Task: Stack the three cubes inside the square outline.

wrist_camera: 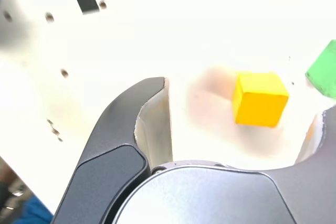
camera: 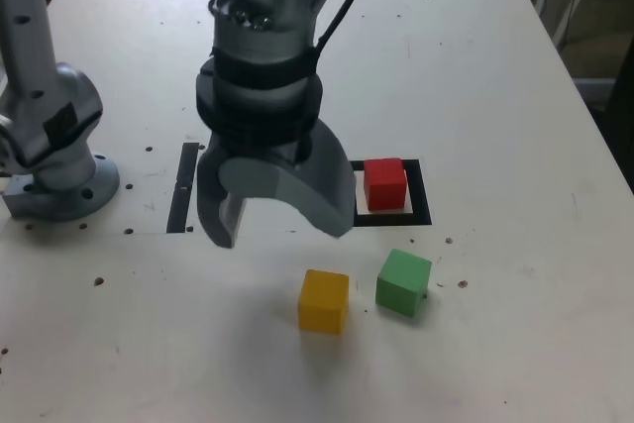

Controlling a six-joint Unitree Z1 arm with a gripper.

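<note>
Yellow block (camera: 324, 302), one: on the worktop (camera: 149, 344), nearest, outside the outline; probably light, stiff and hard to crush; best taken low across two opposite upright faces, squared to them. Green block (camera: 403, 283), one: just beside it, towards the exterior view's right, loose; likely the same handling, its turned faces asking for a matching wrist angle. Pincer (camera: 281, 237), one: jaws apart, nothing between them. Red block (camera: 384, 185), one: farther off, inside the square outline (camera: 421, 195); presumably the base, its smooth top possibly slippery, better left ungripped.
</note>
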